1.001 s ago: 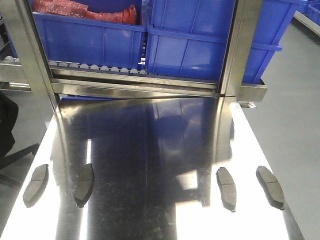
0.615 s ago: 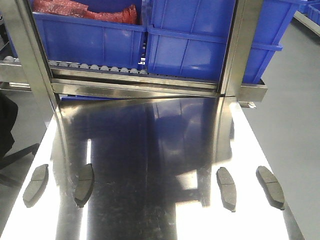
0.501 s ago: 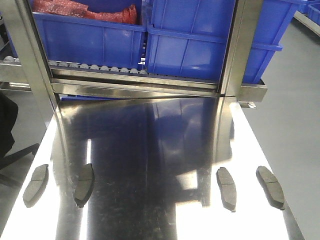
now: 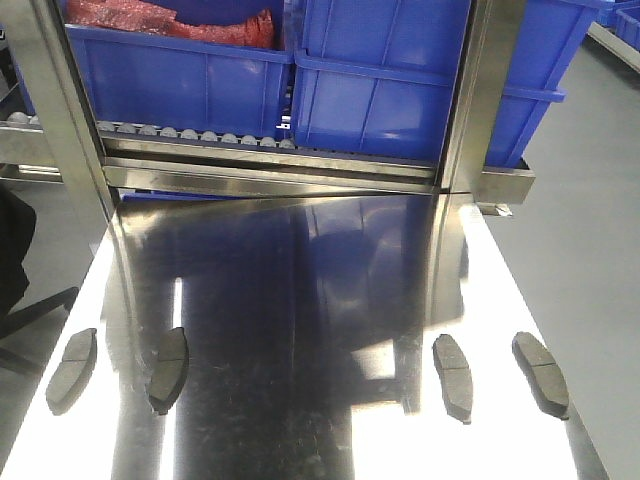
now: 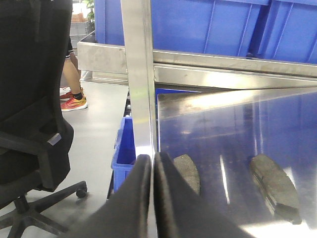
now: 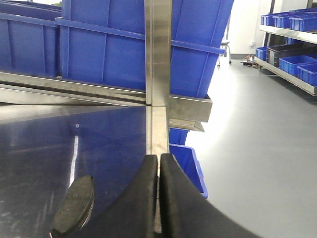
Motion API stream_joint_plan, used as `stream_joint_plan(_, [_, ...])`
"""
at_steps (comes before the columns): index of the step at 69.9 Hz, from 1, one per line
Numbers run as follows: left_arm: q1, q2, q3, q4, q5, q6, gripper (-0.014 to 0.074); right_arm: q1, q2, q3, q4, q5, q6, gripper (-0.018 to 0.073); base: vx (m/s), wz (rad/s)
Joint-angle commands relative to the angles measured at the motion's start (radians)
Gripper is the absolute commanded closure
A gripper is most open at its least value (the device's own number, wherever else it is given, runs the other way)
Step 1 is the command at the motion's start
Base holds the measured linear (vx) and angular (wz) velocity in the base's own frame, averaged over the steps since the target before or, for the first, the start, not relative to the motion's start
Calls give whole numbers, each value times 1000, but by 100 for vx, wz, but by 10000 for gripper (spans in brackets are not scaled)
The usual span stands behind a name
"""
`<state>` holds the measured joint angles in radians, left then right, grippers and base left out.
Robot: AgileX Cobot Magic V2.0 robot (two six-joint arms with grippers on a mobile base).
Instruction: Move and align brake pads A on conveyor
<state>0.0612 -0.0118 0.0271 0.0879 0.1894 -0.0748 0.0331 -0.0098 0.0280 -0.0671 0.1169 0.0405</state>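
Four brake pads A (image 4: 168, 369) lie flat on the steel table (image 4: 300, 280), two near its left edge and two near its right, with the pairs well apart. The conveyor is beyond the table. Each pad's long axis runs roughly away from the robot, the far ends leaning slightly inward. The left gripper (image 5: 152, 161), fingers pressed together and holding nothing, lines up with the table's left edge. The leftmost pad (image 5: 190, 171) is just to its right, partly hidden behind a finger, so the left arm looks nearer for that pair. The right gripper (image 6: 159, 159), likewise closed and empty, lines up with the right edge, and a right-hand pad (image 6: 74, 204) lies close on its left. Beyond, the conveyor carries blue bins (image 4: 380, 90). The left bin (image 4: 170, 75) holds red material (image 4: 170, 20), while the other's contents are hidden.
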Motion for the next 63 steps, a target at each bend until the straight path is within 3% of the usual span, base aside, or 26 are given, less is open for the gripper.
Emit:
stream_joint_plan(1, [-6, -13, 28, 0, -83, -7, 594, -4, -10, 6, -7, -73, -6, 563, 0, 0])
stream_joint_plan(16, [-6, -13, 25, -3, -100, -11, 594, -4, -10, 6, -7, -73, -6, 563, 0, 0])
stream_joint_plan(25, [-6, -8, -52, -15, -128, -15, 594, -4, -10, 6, -7, -73, -6, 563, 0, 0])
stream_joint_plan(45, [-6, 266, -399, -9, 107, -14, 594, -4, -10, 6, -7, -73, -6, 563, 0, 0])
stream_joint_plan(63, [-6, 451, -500, -9, 121, -14, 590, -4, -10, 6, -7, -73, -6, 563, 0, 0])
